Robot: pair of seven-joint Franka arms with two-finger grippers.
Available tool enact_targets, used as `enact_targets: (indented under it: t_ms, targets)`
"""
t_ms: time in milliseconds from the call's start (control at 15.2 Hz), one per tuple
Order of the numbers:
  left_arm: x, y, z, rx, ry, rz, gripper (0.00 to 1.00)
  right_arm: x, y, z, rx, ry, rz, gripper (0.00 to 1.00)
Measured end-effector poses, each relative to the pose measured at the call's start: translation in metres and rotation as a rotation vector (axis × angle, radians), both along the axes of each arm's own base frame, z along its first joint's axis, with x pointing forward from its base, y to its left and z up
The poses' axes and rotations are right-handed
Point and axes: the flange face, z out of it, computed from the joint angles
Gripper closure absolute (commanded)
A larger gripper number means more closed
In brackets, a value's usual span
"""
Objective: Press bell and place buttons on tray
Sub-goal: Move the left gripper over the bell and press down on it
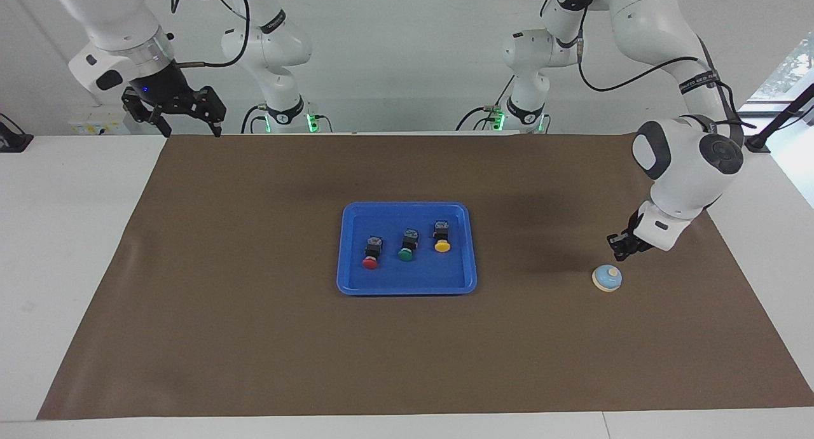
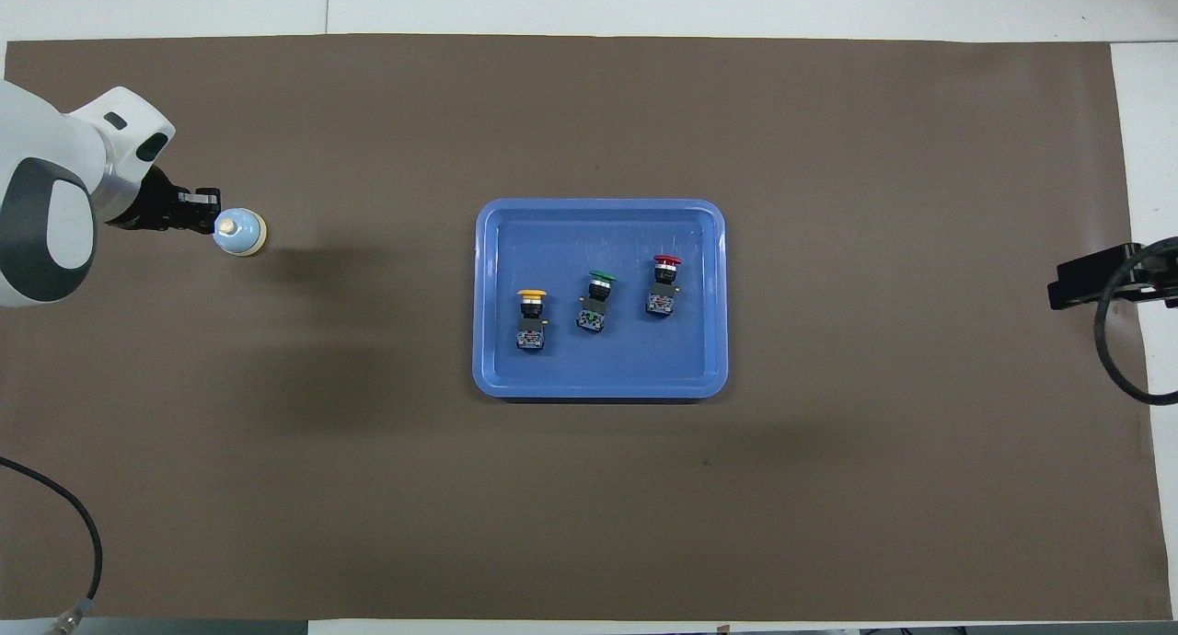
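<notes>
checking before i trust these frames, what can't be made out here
- Contact: whether the shut left gripper touches the bell; facing view shows a slim gap, overhead view overlaps them.
- Right gripper: open; overhead view cuts it at the edge.
- Markings on the buttons in the tray: too small.

Both views are bright and evenly lit from above, with no harsh contrast. Soft, diffuse shadows lie on the brown mat (image 1: 407, 337): a broad dim patch between the blue tray (image 1: 472, 248) and the bell (image 1: 607, 278) in the facing view, and a wide faint one toward the left arm's end in the overhead view. Daylight shows through a window (image 1: 785, 70) at the facing view's edge. The tray's rim carries a mild sheen. Focus is sharp throughout, and the mat's edges run straight, without visible distortion.
</notes>
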Motion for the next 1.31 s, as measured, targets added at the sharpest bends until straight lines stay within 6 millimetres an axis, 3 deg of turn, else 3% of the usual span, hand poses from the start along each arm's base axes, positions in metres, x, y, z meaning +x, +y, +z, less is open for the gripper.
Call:
enact_targets:
  t_ms: [985, 1313]
  targets:
    - [0.008, 0.008, -0.049, 0.001, -0.041, 0.010, 1.00, 0.000, 0.000, 0.000, 0.000, 0.000, 0.000, 0.00]
    - [0.006, 0.009, -0.047, 0.002, -0.048, 0.008, 1.00, 0.000, 0.000, 0.000, 0.000, 0.000, 0.000, 0.00]
